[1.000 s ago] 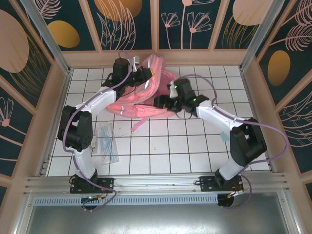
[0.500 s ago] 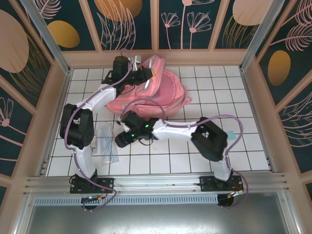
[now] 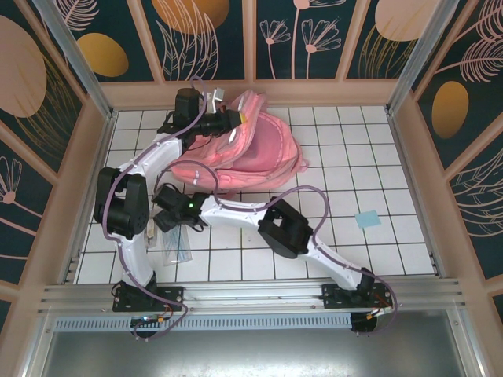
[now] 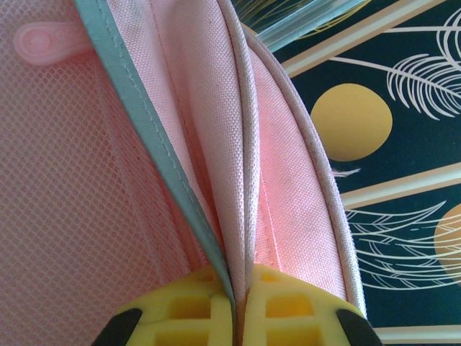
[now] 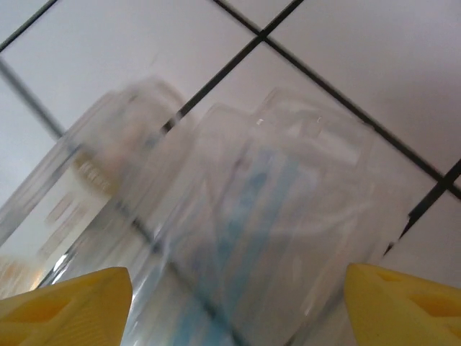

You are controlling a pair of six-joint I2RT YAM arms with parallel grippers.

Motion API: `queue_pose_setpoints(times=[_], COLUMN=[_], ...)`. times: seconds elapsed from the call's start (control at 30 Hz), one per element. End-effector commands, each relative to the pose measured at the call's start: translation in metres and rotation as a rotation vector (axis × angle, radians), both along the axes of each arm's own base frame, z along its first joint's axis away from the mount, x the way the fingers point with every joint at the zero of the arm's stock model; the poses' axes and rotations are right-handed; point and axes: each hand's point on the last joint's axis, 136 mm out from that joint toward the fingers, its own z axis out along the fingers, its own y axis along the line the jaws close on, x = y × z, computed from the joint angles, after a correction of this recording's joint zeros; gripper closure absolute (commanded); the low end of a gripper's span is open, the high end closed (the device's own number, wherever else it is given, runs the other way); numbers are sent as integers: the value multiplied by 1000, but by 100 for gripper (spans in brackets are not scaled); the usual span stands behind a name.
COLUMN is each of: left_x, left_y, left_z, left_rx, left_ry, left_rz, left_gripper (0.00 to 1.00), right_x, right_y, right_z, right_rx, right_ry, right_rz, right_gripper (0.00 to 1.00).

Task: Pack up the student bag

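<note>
The student bag (image 3: 255, 151), a big pink backpack, lies at the back of the tiled table. My left gripper (image 3: 231, 120) is shut on its top edge; in the left wrist view the yellow fingers (image 4: 180, 313) pinch a fold of pink fabric (image 4: 245, 180) beside teal-trimmed mesh. My right arm reaches across to the left, where its gripper (image 3: 165, 222) hovers over a clear plastic packet (image 3: 176, 245) with blue items inside. In the right wrist view the gripper (image 5: 238, 306) is open, its yellow tips far apart, and the blurred packet (image 5: 252, 231) lies beneath them, not gripped.
A small light-blue note (image 3: 367, 219) lies on the tiles at the right. A wooden frame (image 3: 251, 92) walls the table on three sides. The right arm's elbow (image 3: 283, 229) sits over the table's middle.
The right arm has swung from the bag across to the left and now hangs over the clear packet, its jaws a little wider. The left gripper keeps its hold on the bag.
</note>
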Motion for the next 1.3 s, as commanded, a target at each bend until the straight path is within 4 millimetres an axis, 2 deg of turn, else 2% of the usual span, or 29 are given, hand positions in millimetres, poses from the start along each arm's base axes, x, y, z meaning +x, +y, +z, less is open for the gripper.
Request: queue_pose_setpoints(times=[0.0,0.2,0.3,0.5,0.57,0.73,0.83,1.03,1.17,1.2,1.27], left_x=[-11,-11,-12,-12,-11,-10,-10,-9,-5,-5,-4], left_y=[-6,-5,-6,-5,-5,-5,-5,-4,-4,-5,-5], left_z=[70,78,81,85,84,84,84,86,85,85,86], left_rx=[-62,-66,-69,-75,-74,-77,-79,-83,-89,-90,-91], left_ry=[-219,-235,-240,-246,-246,-241,-239,-244,-238,-236,-235], left_rz=[-78,-76,-79,-75,-72,-66,-64,-58,-49,-49,-46], left_gripper=[100,100,100,100,100,100,100,100,100,100,100], right_x=[24,32,30,29,31,24,19,12,8,7,6], right_y=[-22,-33,-38,-55,-62,-74,-108,-216,-270,-279,-289], right_z=[-23,-40,-49,-64,-64,-44,-44,-62,-67,-65,-58], right_rx=[-135,-170,-193,-252,-256,-210,-257,-384,-421,-426,-433], right_ry=[-27,-3,7,9,15,1,-7,56,114,118,118], right_rz=[-122,-162,-153,-161,-172,-111,-83,-165,-264,-285,-325], right_gripper=[22,24,39,82,100,100,100,100,100,98,83])
